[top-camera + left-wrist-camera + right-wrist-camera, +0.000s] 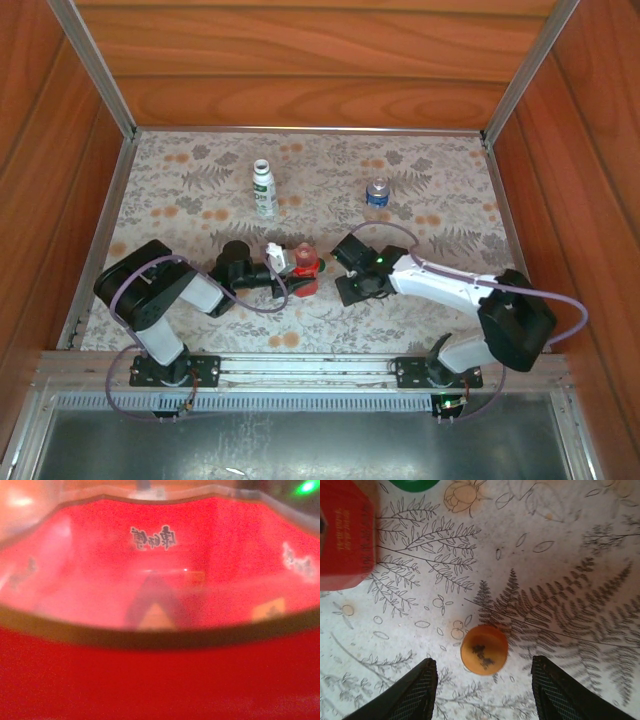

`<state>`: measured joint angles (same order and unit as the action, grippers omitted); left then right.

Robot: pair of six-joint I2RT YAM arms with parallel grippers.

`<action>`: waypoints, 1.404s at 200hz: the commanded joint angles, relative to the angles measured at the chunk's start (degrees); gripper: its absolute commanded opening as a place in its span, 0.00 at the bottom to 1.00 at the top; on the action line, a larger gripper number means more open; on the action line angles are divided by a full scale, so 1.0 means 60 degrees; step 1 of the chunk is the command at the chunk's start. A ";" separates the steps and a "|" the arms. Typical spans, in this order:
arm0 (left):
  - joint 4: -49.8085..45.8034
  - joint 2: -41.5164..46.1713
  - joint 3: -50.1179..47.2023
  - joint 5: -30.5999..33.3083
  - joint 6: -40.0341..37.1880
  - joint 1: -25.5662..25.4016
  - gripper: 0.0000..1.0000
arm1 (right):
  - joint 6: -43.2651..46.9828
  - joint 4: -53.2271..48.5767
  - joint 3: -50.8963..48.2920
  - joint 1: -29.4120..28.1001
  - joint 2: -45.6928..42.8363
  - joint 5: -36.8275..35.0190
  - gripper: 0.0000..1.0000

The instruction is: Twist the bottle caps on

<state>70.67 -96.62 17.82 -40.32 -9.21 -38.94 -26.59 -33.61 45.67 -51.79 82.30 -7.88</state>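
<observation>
Your right claw (483,666) is partly open and holds nothing. In the right wrist view its two dark fingers (415,692) stand apart on either side of the orange cap (484,648). That cap lies flat on the flowered table (570,555), roughly centred in the gap and just at the fingertips, and neither finger touches it. Past it in that view, the green cap (414,484) shows at the top edge, just beside the red bottle (345,535), which sits in the upper left corner. Your left claw (281,262) looks pinched onto that red bottle. From above, the claw meets the bottle's side near the middle of the table. The left wrist view is so close to the red label that it blurs, and the fingers themselves cannot be made out there. The two claws face each other across the red bottle, near but apart. Toward the far side of the table the white bottle (263,188) stands upright. The short blue can (377,192) is to its right. Both are well apart from your claws.
</observation>
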 commanded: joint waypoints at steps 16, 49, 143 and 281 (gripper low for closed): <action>-0.0099 0.0078 -0.0056 0.0005 -0.0073 0.0083 0.53 | -0.0416 0.0146 0.0064 -0.0268 0.0667 -0.0553 0.52; -0.0104 0.0063 -0.0053 -0.0003 -0.0071 0.0078 0.53 | -0.0520 0.0068 0.0059 -0.0324 0.1086 -0.0636 0.49; -0.0106 0.0018 -0.0028 0.0004 -0.0076 0.0088 0.53 | -0.0593 -0.0177 0.0297 -0.0418 0.1029 -0.0503 0.41; -0.0105 0.0004 -0.0001 -0.0040 -0.0063 0.0088 0.53 | -0.0666 -0.0402 0.0384 -0.0450 0.0972 -0.0584 0.37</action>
<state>70.70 -96.60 17.82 -40.34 -9.21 -38.74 -29.69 -33.71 46.68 -54.04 88.99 -10.44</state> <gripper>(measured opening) 0.533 0.368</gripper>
